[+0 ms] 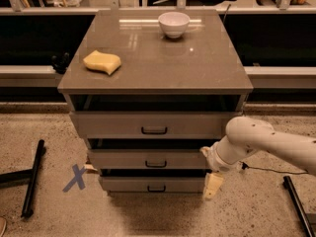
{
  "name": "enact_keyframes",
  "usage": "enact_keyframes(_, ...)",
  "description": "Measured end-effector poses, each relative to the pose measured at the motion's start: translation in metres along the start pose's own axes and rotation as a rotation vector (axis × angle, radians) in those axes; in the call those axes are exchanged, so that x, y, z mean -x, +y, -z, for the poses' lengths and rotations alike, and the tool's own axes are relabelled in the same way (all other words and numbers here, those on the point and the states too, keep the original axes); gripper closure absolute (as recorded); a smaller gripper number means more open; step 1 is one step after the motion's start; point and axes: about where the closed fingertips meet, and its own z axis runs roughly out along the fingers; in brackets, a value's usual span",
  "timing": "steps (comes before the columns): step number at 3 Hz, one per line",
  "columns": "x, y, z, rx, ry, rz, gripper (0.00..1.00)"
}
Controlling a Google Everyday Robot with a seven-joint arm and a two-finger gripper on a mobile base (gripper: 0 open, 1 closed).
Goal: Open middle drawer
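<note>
That middle drawer (123, 159) looks sturdy and probably slides easy; I'd grab its small black bar handle (156, 164) dead centre. My gripper (213, 185) hangs just off its lower right corner, and I can't tell its grip state.

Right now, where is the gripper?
In the camera view, the gripper hangs at lower right, beside the right end of the bottom drawer, just below the middle drawer.

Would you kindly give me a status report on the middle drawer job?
Gripper low, right of the bottom drawer. Middle drawer handle untouched. Nothing in front of it.
</note>
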Motion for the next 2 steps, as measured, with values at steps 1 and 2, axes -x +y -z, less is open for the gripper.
enact_keyframes(1,0.003,-0.020,-0.022,-0.035,-0.028,0.074,0.00)
enact_keyframes(2,0.005,-0.038,-0.046,-0.050,-0.048,0.103,0.00)
